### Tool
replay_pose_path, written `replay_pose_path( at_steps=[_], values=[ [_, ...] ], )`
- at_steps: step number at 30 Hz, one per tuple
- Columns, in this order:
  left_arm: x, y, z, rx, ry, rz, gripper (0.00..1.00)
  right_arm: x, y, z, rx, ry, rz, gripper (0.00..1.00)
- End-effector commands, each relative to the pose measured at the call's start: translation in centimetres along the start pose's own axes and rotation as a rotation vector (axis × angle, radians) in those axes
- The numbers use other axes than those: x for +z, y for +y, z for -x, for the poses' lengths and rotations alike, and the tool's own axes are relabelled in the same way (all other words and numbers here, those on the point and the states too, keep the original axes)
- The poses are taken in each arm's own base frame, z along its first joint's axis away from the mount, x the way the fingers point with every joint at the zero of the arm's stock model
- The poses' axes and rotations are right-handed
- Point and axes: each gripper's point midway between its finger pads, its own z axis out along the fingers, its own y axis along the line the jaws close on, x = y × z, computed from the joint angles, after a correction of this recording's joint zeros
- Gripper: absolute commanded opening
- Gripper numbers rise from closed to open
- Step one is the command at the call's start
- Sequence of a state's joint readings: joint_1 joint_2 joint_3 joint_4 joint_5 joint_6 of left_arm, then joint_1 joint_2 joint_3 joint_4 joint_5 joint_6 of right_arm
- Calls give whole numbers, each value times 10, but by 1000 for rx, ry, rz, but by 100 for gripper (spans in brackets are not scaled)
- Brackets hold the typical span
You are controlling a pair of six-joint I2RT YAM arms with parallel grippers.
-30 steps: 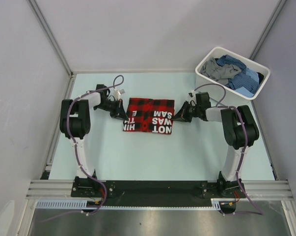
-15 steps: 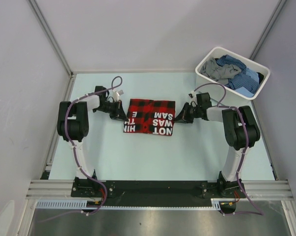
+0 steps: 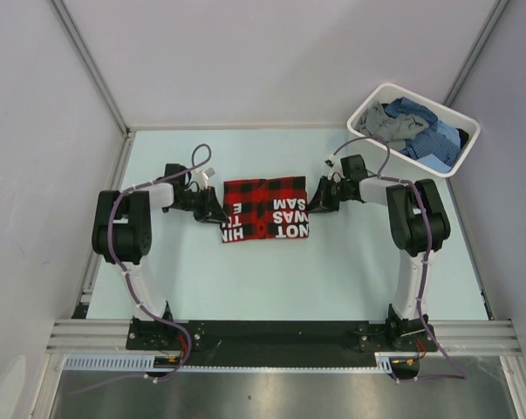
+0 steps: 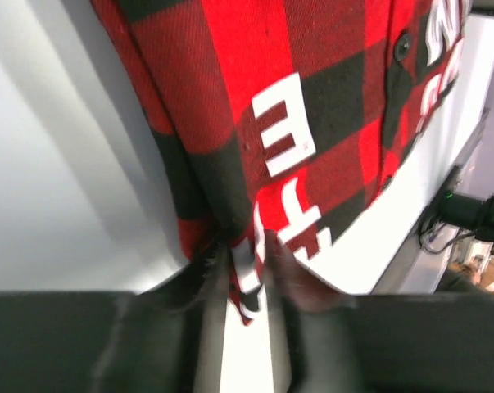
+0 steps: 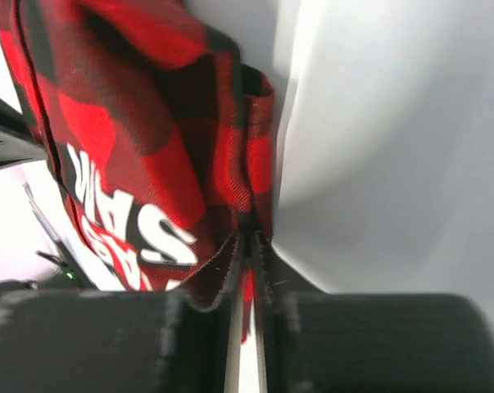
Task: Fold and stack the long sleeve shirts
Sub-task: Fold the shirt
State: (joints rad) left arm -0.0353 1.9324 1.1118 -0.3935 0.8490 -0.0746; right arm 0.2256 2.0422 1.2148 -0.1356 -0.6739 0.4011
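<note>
One of the long sleeve shirts, the red-and-black check one (image 3: 267, 209), lies folded into a rectangle mid-table, white lettering facing up. My left gripper (image 3: 215, 210) is low at its left edge. In the left wrist view the shirt (image 4: 255, 82) fills the top, and the left gripper (image 4: 247, 255) has its jaws a little apart with the cloth's corner loose between them. My right gripper (image 3: 315, 202) is at the right edge. In the right wrist view its jaws (image 5: 251, 239) pinch a fold of the shirt (image 5: 132, 123). Blue check and grey shirts (image 3: 420, 131) are heaped in a tub.
The white plastic tub (image 3: 461, 124) stands at the back right corner of the pale table (image 3: 263, 271), just behind the right arm. Grey walls close in the left, back and right sides. Both arm bases stand on the black rail (image 3: 271, 336) at the near edge.
Both arms have settled lower and their elbows have shifted left, with the shirt's two edges laid down. The left jaws, shut before, have parted slightly.
</note>
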Motion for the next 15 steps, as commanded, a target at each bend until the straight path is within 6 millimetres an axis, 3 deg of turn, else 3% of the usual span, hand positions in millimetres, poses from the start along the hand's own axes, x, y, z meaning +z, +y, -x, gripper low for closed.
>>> replay_pose_path(
  at_steps=[1, 2, 3, 4, 6, 8, 9, 10, 11, 12, 14, 15],
  values=[
    [-22, -21, 30, 46, -127, -17, 42, -31, 16, 20, -138, 5, -5, 25],
    [-28, -22, 35, 59, -142, -17, 46, -41, 24, 22, -154, 7, 12, 30],
    [-46, -26, 53, 91, -195, -24, 50, -52, 30, 19, -150, 24, 15, 34],
    [-53, -33, 60, 121, -213, -43, 61, -68, 47, 29, -215, -8, 31, 41],
    [-69, -55, 78, 230, -256, -68, 70, -83, 65, 32, -255, -22, 56, 48],
    [-71, -73, 87, 279, -272, -114, 79, -93, 95, 47, -307, -85, 126, 64],
    [-69, -83, 92, 297, -274, -140, 87, -93, 107, 52, -310, -106, 160, 75],
    [-57, -97, 89, 314, -247, -183, 91, -91, 120, 56, -291, -120, 200, 96],
    [-45, -101, 90, 279, -225, -223, 95, -83, 129, 70, -309, -152, 235, 100],
    [-33, -116, 90, 286, -201, -259, 99, -74, 142, 70, -315, -142, 274, 100],
    [-14, -125, 96, 231, -179, -322, 100, -45, 148, 76, -230, -103, 339, 100],
    [-5, -133, 99, 216, -177, -340, 100, -37, 159, 81, -235, -105, 381, 100]
  ],
)
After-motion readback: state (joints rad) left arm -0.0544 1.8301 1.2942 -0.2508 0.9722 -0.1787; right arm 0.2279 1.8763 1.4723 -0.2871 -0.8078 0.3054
